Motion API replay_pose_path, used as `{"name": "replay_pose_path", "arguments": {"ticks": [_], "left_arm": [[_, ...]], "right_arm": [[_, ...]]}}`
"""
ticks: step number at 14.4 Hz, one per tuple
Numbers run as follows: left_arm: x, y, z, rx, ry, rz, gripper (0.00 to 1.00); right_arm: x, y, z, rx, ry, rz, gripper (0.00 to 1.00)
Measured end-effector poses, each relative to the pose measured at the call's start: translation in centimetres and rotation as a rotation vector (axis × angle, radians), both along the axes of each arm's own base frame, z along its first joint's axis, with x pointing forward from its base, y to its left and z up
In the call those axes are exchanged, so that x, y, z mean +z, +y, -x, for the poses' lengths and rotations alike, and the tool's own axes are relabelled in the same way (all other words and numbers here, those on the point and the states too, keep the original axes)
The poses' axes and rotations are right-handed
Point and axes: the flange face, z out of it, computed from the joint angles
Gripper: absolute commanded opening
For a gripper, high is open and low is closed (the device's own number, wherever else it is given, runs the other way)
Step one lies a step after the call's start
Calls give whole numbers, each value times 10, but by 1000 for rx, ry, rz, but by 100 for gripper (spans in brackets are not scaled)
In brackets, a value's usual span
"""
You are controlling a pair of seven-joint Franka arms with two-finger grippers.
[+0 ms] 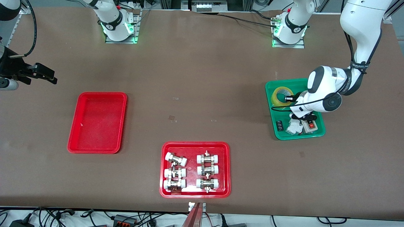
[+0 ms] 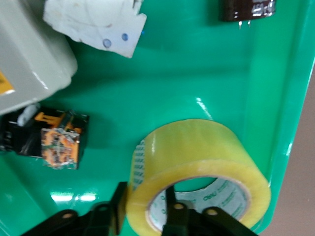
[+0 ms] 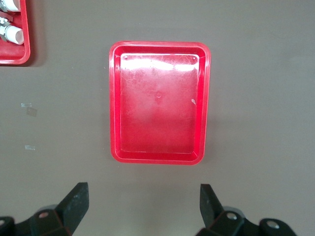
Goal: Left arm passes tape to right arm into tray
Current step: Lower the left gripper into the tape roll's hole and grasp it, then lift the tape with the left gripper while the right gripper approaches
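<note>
The yellow tape lies flat in the green tray at the left arm's end of the table. In the left wrist view the tape fills the lower part. My left gripper is down in that tray, closing on the roll's wall, with one finger on the outside and one in the hole. My right gripper hangs open and empty over the bare table, by the empty red tray. The right wrist view shows the open gripper and that tray.
A second red tray with several metal-and-white pipe fittings lies nearest the front camera. The green tray also holds a grey switch box, a white part, a dark component and an orange-black part.
</note>
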Motion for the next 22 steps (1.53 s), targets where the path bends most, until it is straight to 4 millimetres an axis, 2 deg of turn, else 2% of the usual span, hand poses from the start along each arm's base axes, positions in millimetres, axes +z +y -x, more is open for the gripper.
{"name": "replay_pose_path", "arguments": {"ticks": [3, 5, 7, 9, 11, 13, 14, 15, 17, 19, 22], "left_arm": [[18, -6, -4, -14, -14, -3, 1], [56, -28, -12, -59, -33, -3, 1], [117, -62, -23, -120, -89, -4, 1], [191, -110, -31, -187, -165, 1, 1], [264, -158, -28, -260, -213, 14, 1], [320, -193, -24, -244, -286, 37, 1], [336, -202, -24, -186, -302, 55, 1], [340, -207, -25, -111, -292, 81, 1], [332, -217, -36, 26, -283, 146, 1], [313, -239, -46, 117, -287, 189, 1], [292, -284, -40, 124, -281, 227, 2]], "right_arm": [[0, 0, 0, 0, 0, 0, 100], [0, 0, 0, 0, 0, -1, 100], [0, 1, 0, 1, 0, -1, 100], [0, 1, 0, 2, 0, -1, 100], [0, 6, 0, 10, 1, -2, 100], [-4, 15, -2, 26, 9, -2, 100], [-8, 18, -4, 32, 16, -2, 100], [-13, 20, -5, 36, 24, -3, 100], [-26, 32, -11, 54, 43, -28, 100], [-46, 61, -20, 76, 63, -112, 100], [-87, 116, -34, 107, 99, -237, 100]]}}
